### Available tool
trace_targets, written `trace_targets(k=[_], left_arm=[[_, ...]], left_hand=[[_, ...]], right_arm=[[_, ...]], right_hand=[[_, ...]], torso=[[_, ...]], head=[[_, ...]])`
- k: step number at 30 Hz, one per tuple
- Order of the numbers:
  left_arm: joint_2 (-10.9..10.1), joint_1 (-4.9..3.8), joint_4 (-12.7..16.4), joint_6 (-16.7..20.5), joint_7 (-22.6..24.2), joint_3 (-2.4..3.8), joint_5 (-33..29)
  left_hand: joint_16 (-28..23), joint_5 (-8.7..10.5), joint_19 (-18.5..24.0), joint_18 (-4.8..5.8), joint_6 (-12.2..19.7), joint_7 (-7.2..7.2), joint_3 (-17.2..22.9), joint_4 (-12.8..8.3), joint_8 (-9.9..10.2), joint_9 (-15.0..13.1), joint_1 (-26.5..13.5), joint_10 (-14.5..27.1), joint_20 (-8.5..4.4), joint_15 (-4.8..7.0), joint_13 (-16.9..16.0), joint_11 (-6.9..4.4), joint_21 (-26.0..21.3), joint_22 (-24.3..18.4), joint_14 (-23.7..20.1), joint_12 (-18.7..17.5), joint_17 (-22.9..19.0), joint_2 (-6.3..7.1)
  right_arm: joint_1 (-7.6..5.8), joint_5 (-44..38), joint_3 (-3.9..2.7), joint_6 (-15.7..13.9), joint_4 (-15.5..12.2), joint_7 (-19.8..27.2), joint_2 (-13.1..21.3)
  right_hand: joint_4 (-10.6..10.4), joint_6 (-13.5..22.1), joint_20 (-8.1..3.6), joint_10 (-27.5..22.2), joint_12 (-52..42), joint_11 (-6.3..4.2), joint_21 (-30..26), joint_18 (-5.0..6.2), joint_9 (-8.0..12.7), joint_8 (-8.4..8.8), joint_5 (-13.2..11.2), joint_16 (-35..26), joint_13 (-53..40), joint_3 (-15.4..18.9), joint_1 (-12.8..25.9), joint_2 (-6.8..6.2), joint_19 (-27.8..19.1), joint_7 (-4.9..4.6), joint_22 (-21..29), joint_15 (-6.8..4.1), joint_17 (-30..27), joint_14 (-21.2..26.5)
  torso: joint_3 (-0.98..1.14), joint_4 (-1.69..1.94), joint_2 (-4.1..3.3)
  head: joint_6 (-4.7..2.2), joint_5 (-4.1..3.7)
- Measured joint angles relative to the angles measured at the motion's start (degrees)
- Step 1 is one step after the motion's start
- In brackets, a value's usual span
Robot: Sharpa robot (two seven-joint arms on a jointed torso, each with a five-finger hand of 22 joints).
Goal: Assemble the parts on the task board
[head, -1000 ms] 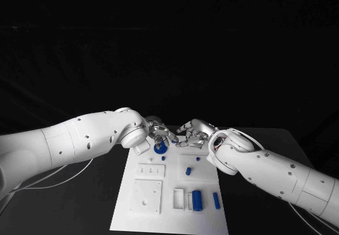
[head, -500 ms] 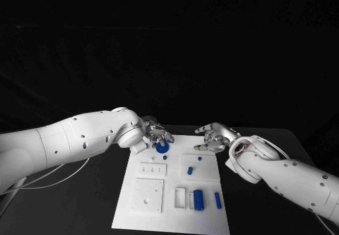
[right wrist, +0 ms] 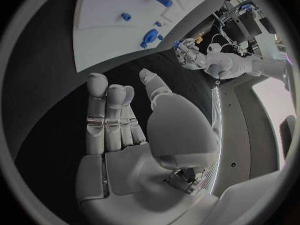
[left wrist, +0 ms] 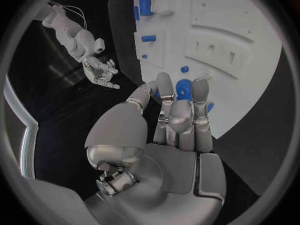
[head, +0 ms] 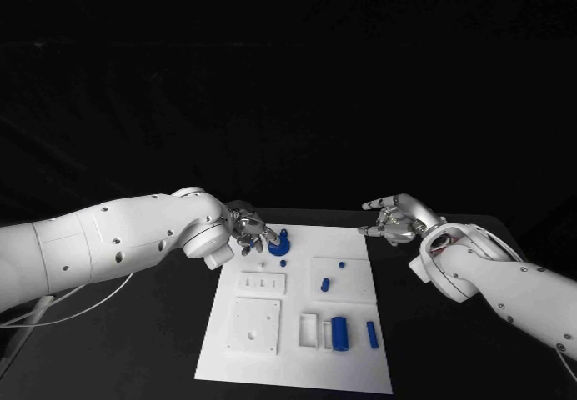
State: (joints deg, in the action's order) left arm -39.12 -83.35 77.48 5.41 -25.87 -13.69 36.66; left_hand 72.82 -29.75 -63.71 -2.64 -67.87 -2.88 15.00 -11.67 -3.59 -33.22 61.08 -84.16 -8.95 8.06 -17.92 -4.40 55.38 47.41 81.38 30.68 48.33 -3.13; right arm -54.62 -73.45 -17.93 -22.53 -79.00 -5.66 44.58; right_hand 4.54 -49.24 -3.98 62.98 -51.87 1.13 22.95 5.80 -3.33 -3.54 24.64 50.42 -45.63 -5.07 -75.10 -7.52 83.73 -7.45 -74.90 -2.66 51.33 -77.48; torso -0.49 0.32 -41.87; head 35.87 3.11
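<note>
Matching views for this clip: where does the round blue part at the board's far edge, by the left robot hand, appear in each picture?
Head view: round blue part at the task board's far left edge, beside the left robot hand.
Left wrist view: partly hidden behind that hand's fingers.
Right wrist view: small, near the board's edge.
Shared landmark: the white task board.

No readable text, labels, brands, numbers or signs on any surface

Black table (head: 144, 333), perhaps loose white cables (head: 72, 307).
</note>
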Motion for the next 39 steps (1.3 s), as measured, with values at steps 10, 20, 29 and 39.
trace_targets(k=[10,20,29,39], left_arm=[[-2.1,2.67,3.1,3.5,-1.5,-0.19,6.3],[-2.2,4.76,3.9,5.3,-2.6,-0.20,11.5],[-0.9,7.12,3.1,5.6,-3.4,-0.19,14.3],[-0.6,8.71,2.6,5.5,-4.1,-0.21,16.1]], left_hand=[[0.7,-1.14,-1.3,0.00,0.0,0.00,0.1,-0.1,0.0,-0.8,-0.2,0.0,0.05,-0.07,0.2,0.00,-2.4,4.2,0.7,1.6,1.6,0.11],[2.0,-1.71,-2.5,0.00,0.0,0.00,0.6,0.2,-0.1,-2.2,-0.7,0.0,0.37,-0.29,0.8,-0.01,-4.7,8.3,0.9,3.2,3.3,0.58],[2.6,-1.71,-3.9,0.00,0.0,0.00,0.6,0.2,-0.1,-3.7,-0.9,0.0,0.95,-0.29,2.3,0.00,-8.4,13.4,0.9,4.3,4.0,0.80],[3.3,-1.96,-5.1,0.00,0.0,0.00,0.6,0.2,0.1,-3.8,-1.2,0.0,1.39,-0.49,3.4,0.00,-11.7,17.8,1.1,5.2,4.7,0.47]], right_arm=[[0.06,3.4,-1.20,-1.5,1.7,2.0,0.3],[0.06,4.7,-1.65,-2.0,2.3,2.8,0.0],[0.06,5.1,-1.77,-2.1,2.6,3.0,-0.3],[0.06,5.3,-1.80,-2.1,3.0,3.0,-0.4]], right_hand=[[0.8,-0.1,0.00,0.0,0.0,0.01,-1.9,0.73,0.0,0.00,1.0,-0.2,0.6,0.0,0.2,0.23,0.0,0.04,0.0,0.00,-0.4,0.0],[1.0,-0.1,0.01,0.0,0.0,0.02,-2.8,0.77,0.0,0.00,2.7,-0.4,0.9,-0.3,0.2,0.25,0.0,0.04,0.0,0.00,-0.6,0.0],[1.2,-0.1,0.01,-0.2,0.0,-0.22,-3.5,0.76,0.0,0.00,4.1,-0.4,1.1,-0.4,0.4,0.45,0.0,0.04,0.0,-0.01,-0.7,0.0],[1.3,-0.1,0.01,-0.2,0.0,-0.22,-3.7,0.72,0.0,0.00,5.2,-0.4,1.2,-0.6,0.8,0.56,0.0,0.06,0.0,-0.01,-0.7,0.0]], torso=[[0.14,0.32,0.59],[0.19,0.38,0.66],[0.23,0.26,0.57],[0.23,0.30,0.56]], head=[[1.55,0.24],[2.53,0.56],[3.36,0.67],[4.06,0.30]])
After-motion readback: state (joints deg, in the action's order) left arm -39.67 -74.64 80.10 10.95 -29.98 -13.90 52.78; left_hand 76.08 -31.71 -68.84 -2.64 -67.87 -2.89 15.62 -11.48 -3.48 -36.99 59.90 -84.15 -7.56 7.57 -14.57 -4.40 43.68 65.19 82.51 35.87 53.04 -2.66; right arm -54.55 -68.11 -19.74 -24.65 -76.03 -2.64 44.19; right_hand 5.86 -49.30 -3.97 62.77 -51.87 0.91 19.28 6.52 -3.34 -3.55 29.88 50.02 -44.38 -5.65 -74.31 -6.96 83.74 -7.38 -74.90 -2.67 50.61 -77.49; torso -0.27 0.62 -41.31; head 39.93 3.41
